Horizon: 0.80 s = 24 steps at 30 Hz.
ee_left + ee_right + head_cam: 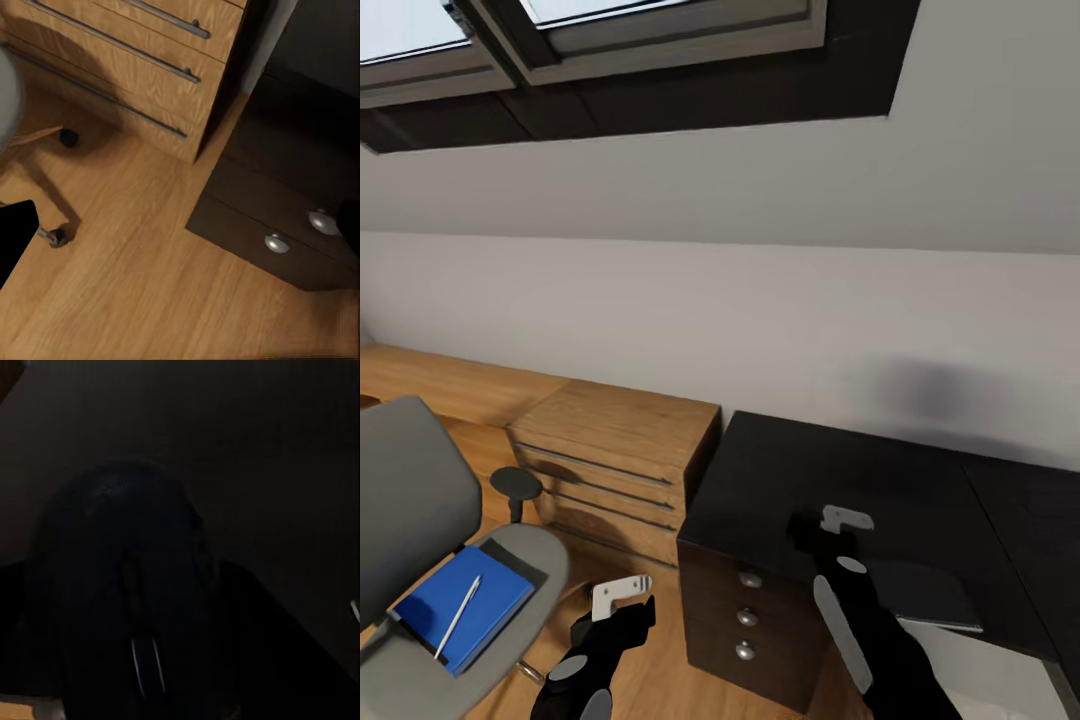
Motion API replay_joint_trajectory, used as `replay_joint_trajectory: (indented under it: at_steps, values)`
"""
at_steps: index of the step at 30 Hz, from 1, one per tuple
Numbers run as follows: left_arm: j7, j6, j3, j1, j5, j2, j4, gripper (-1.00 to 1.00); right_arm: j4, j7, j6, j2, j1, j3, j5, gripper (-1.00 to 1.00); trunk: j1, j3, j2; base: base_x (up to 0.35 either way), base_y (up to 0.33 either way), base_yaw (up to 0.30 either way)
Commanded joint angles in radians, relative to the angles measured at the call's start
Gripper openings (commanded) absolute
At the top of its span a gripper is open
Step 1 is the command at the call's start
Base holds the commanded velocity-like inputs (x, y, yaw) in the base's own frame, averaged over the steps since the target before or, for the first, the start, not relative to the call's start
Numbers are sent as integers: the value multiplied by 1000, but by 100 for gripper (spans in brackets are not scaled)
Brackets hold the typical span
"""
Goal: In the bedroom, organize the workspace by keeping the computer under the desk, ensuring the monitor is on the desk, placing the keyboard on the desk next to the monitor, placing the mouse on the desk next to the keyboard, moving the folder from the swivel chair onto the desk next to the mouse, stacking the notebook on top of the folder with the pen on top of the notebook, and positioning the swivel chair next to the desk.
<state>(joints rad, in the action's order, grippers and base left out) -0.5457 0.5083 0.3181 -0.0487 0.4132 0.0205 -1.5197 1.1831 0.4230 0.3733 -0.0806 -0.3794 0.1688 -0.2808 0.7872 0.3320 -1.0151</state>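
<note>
Two arms are out, and the right one looks to carry the step in hand: placing the mouse (127,585) on the desk (780,470). The right wrist view has the dark rounded mouse very close, its scroll wheel just readable, while in the head view the right gripper (830,535) hangs over the black desktop at about 5 o'clock. Whether that claw is clamped on the mouse or merely over it, I cannot tell (too dark). A flat dark slab (930,597) with a pale edge lies on the desktop at 4 o'clock, perhaps the keyboard. If so, the next move calls for setting the mouse down beside it, well inside the desk's front edge above the drawer knobs (749,579). The left gripper (618,605) hangs low at 7 o'clock over the wooden floor (150,285), its opening unreadable too. At 8 o'clock the swivel chair (410,490) holds the blue folder (490,590) with the pen (460,615) on it. Bare floor runs between chair, wooden cabinet (620,440) and desk, giving the left arm room.
</note>
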Motion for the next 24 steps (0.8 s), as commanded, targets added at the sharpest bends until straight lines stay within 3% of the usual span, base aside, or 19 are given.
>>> replay_joint_trajectory:
  at_steps: [1,6,12,13,15,24]
  values:
    - [-10,1,1,-1,9,0,-1,100,1,10,1,-3,-1,-39,-13,-100,0,1,-1,0,0,-218]
    - [-10,0,1,-1,9,-1,-1,100,4,11,1,-8,-1,-100,-15,-100,0,1,-1,-66,68,-85]
    - [-10,-1,4,-1,8,-1,-1,100,4,11,1,-6,-1,-107,-15,-100,0,1,-1,-175,184,-4]
    - [-10,-2,18,-1,7,-1,-1,100,4,10,1,-1,-1,-152,-15,-100,0,1,-1,-8,8,-161]
    - [-10,-2,20,-2,6,-1,-1,100,4,8,2,-1,-1,-195,-15,-100,0,0,-1,-4,4,-202]
    - [-10,-3,22,-2,6,-1,-2,100,3,7,2,1,-1,-248,-14,-100,0,-6,-1,0,0,-233]
